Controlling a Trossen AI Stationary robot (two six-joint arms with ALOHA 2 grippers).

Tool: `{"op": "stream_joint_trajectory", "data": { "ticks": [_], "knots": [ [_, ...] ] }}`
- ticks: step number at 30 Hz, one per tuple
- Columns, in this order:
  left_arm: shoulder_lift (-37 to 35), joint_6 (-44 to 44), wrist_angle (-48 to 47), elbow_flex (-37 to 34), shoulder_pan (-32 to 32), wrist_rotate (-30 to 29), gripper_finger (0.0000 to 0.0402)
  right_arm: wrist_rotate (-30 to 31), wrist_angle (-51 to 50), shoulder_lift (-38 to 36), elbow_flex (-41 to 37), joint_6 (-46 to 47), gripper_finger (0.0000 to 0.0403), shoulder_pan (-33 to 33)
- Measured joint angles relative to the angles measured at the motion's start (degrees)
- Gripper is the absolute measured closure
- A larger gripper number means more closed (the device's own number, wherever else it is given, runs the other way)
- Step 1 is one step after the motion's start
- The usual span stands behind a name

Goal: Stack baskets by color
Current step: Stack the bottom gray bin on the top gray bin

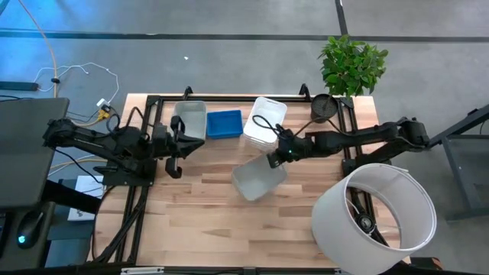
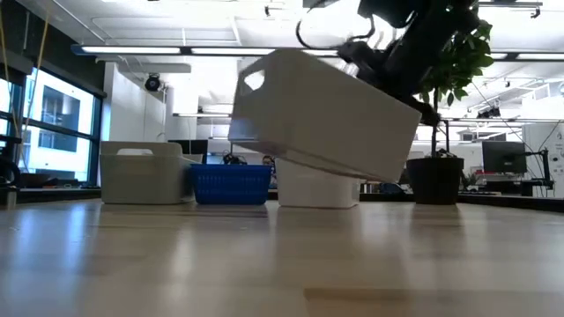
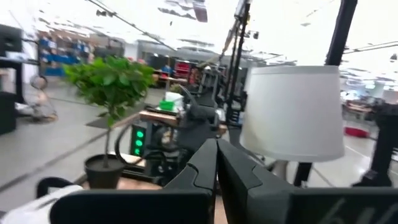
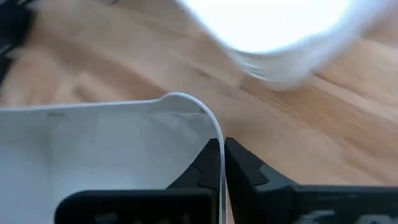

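Observation:
A pale grey basket (image 1: 258, 178) hangs tilted above the table's middle, and my right gripper (image 1: 273, 159) is shut on its rim. Along the far edge stand a translucent grey basket (image 1: 191, 119), a blue perforated basket (image 1: 224, 124) and a white basket (image 1: 265, 121), each on its base. The low view shows the held basket (image 2: 326, 114) in front of the white one (image 2: 317, 189). My left gripper (image 3: 217, 152) is shut on nothing, held above the table's left part near the grey basket. My right gripper pinches the pale grey basket's wall at its rim (image 4: 214, 127), close to a rounded corner, with one finger inside the basket and one outside. The fingers slant down from the table's right side. The basket hangs tilted, clear of the table.
A large white cylinder (image 1: 374, 218) lies at the near right corner. A black plant pot (image 1: 326, 107) with a green plant (image 1: 353, 65) stands at the far right corner. Bare wood (image 1: 199, 221) runs along the near side of the table.

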Motion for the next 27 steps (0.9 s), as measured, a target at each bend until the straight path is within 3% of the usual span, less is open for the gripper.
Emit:
{"op": "stream_joint_trajectory", "data": {
  "ticks": [9,19,27],
  "knots": [
    [-0.5,3.5,-0.1,0.0,0.0,-5.2,0.0401,8.3,-9.8,0.2,0.0,20.9,0.0403,2.7],
    [-0.5,4.1,-0.2,0.0,0.0,-5.3,0.0401,7.6,-10.1,5.9,0.0,29.4,0.0403,5.2],
    [-0.5,4.0,-0.2,0.0,0.0,-5.3,0.0401,8.0,-9.8,6.1,0.0,31.9,0.0403,5.7]
  ]
}}
